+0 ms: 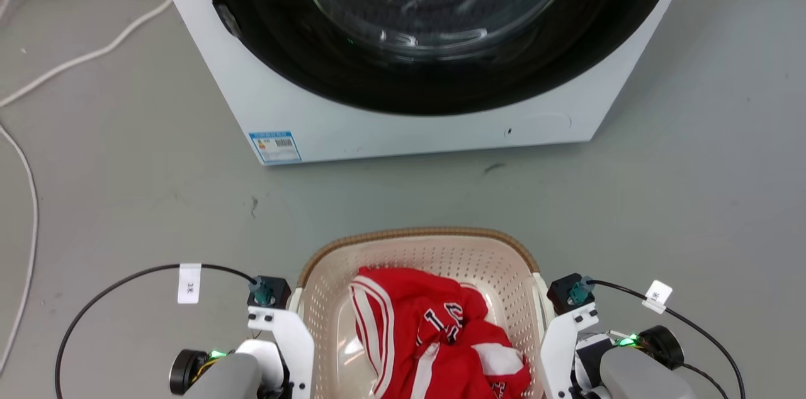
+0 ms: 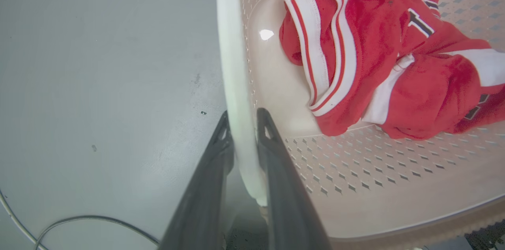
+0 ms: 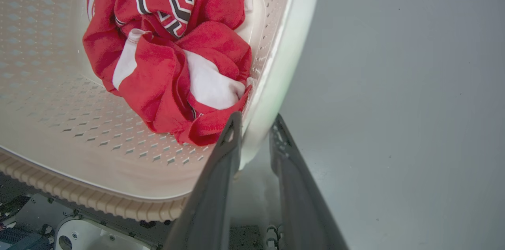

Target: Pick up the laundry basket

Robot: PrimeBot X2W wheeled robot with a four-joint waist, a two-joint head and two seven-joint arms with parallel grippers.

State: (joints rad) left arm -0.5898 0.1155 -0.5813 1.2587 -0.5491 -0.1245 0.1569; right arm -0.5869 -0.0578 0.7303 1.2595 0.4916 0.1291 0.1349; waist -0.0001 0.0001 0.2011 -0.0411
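The laundry basket [image 1: 415, 234], cream with perforated walls and a brown woven-look rim, sits between my two arms at the bottom of the head view. It holds a crumpled red and white jersey [image 1: 434, 330]. In the left wrist view my left gripper [image 2: 244, 118] is shut on the basket's white side handle [image 2: 232, 45], one dark finger on each side. My right gripper [image 3: 255, 120] grips the opposite white handle [image 3: 292, 45] the same way. Whether the basket rests on the floor or hangs just above it cannot be told.
A white front-loading washing machine [image 1: 315, 116] with a dark round door stands just beyond the basket. White cables [image 1: 82, 59] trail over the grey floor at the far left. Bare grey floor lies between machine and basket and on both outer sides.
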